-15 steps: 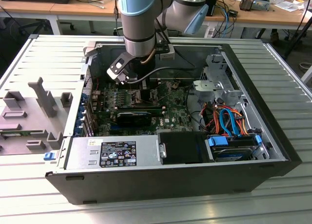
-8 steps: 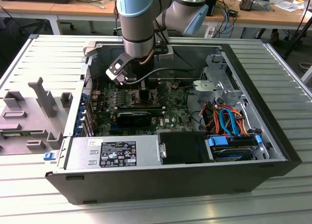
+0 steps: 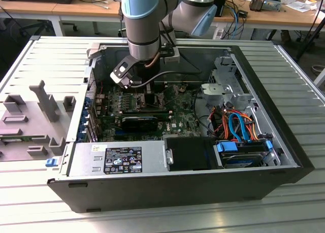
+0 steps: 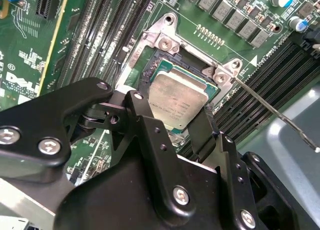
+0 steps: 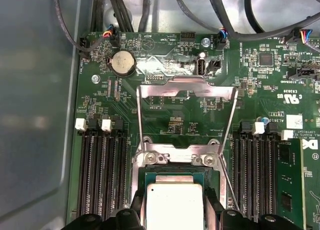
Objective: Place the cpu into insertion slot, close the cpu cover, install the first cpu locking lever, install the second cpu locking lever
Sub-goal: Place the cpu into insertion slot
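The cpu [image 4: 176,97] is a flat silver square on a green base. It lies level over the insertion slot [image 4: 156,65], a dark socket with a silver rim [image 5: 175,157]. My gripper [image 4: 171,112] is shut on the cpu, one black finger [image 4: 136,102] against each opposite edge; the first wrist view shows the same grip [image 5: 174,214]. I cannot tell whether the chip is fully seated. The cpu cover [image 5: 187,84] stands raised open behind the slot. A thin locking lever [image 4: 272,108] juts out free beside the slot. In the exterior view the gripper [image 3: 147,91] is deep inside the open computer case.
Long black memory slots [image 5: 102,175] flank the socket on both sides. Case walls [image 3: 264,86], a drive cage with orange and blue cables [image 3: 233,124] and the power supply [image 3: 119,159] ring the motherboard. A grey fixture plate [image 3: 30,121] lies at the exterior view's left.
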Controlling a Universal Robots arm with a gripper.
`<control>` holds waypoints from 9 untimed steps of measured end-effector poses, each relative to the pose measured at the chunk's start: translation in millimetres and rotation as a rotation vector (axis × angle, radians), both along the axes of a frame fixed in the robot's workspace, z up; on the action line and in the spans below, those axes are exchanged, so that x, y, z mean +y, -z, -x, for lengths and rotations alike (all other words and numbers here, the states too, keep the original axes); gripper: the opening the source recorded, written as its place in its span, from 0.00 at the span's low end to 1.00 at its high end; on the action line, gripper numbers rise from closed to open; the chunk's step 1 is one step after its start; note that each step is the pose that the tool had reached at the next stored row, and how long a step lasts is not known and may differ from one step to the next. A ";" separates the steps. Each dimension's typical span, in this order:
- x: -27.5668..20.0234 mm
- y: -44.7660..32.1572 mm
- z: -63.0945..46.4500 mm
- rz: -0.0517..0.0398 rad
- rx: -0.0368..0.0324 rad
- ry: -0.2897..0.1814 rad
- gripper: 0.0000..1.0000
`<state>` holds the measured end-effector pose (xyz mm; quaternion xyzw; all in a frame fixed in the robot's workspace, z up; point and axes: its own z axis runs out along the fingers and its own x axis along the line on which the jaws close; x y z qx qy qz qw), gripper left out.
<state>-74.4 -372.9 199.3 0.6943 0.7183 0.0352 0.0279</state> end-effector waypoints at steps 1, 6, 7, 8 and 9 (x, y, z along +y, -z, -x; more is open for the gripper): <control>-0.1 0.2 0.0 -0.0002 -0.0002 0.002 0.55; -1.4 0.3 0.0 -0.0003 -0.0002 0.010 0.55; -1.5 0.3 -0.2 0.0000 -0.0001 0.010 0.55; -1.6 0.3 -0.5 0.0000 -0.0001 0.011 0.55; -1.6 0.4 -0.9 -0.0001 -0.0001 0.011 0.55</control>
